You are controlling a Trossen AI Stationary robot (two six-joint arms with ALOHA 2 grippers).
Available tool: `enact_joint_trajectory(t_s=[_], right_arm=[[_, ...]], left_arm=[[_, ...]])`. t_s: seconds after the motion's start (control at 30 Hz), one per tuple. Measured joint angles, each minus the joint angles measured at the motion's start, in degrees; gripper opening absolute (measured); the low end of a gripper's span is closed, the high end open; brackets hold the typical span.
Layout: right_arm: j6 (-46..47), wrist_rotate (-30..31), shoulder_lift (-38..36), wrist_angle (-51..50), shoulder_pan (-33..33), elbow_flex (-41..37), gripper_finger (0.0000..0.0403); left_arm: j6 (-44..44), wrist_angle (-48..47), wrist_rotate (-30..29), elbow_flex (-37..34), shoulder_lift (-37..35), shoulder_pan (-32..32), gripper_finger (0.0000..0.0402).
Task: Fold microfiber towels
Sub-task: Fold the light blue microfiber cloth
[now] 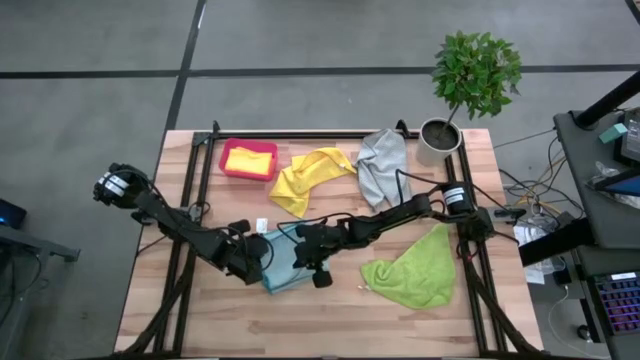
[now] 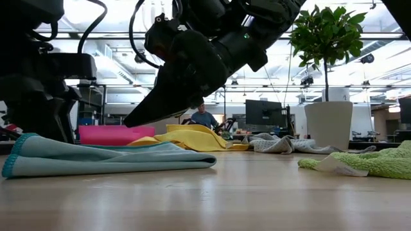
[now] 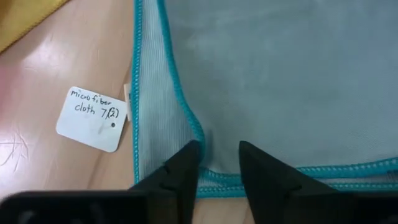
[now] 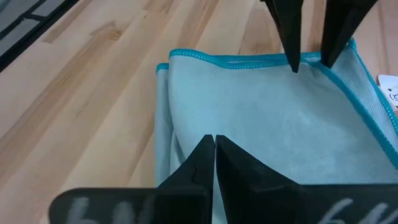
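The light blue square microfiber towel with teal stitched edging (image 2: 109, 159) lies nearest, partly folded on the wooden counter (image 1: 330, 315). The left end effector (image 3: 214, 163) stands at one hem of this towel, its two dark fingers apart and straddling the stitched edge, gripping nothing. The right end effector (image 4: 214, 149) hovers over the same towel with its fingers clenched together, empty. A small white handwritten paper tag (image 3: 91, 118) lies just beside the blue towel. The lime green microfiber towel (image 1: 412, 268) lies crumpled near it. Farther off are the yellow microfiber towel (image 1: 310, 178), the grey microfiber towel (image 1: 382, 165), and another yellow towel (image 1: 248, 160) inside the pink-red rectangular plastic bin (image 1: 226, 166).
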Motion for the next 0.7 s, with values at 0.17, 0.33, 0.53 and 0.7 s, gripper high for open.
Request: enact_joint_trajectory(t_s=[0.17,0.33,0.53,0.7], right_arm=[[0.00,0.00,0.00,-0.01,0.00,-0.02,0.0009],[-0.02,0.00,0.02,0.00,0.00,-0.02,0.0009],[-0.02,0.02,0.07,0.10,0.00,-0.02,0.0009],[-0.42,0.07,0.07,0.12,0.00,-0.02,0.0009]], left_arm=[[0.02,-0.48,0.04,0.00,0.00,0.11,0.0015],[0.23,-3.21,-0.24,0.93,-0.30,0.26,0.0002],[0.03,-14.15,-0.62,5.01,-0.89,1.49,0.0000],[0.04,-17.39,-1.33,5.25,-0.96,2.99,0.0000]])
